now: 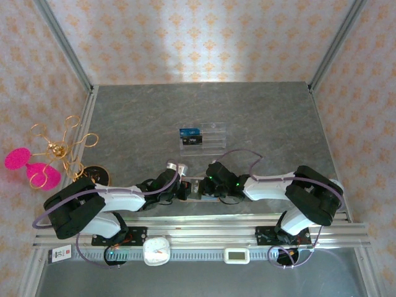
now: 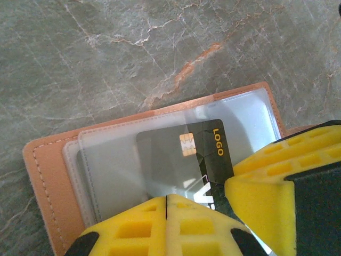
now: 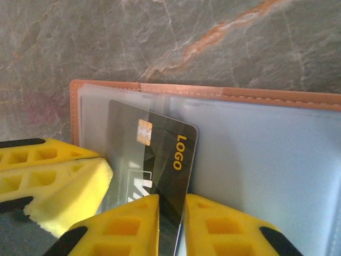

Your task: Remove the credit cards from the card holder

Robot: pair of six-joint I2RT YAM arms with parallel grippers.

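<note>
While the wallet lies open on the table at the near middle, between the two arms, the right gripper is slightly open around a dark card that sticks partway out of a clear sleeve. The left gripper has its fingers pressed together at the wallet's left end, just beside the card. Farther back, a blue card sits in a clear rack.

Bright even light, soft shadows, pale sheen on card holder sleeves, foreground soft.
</note>
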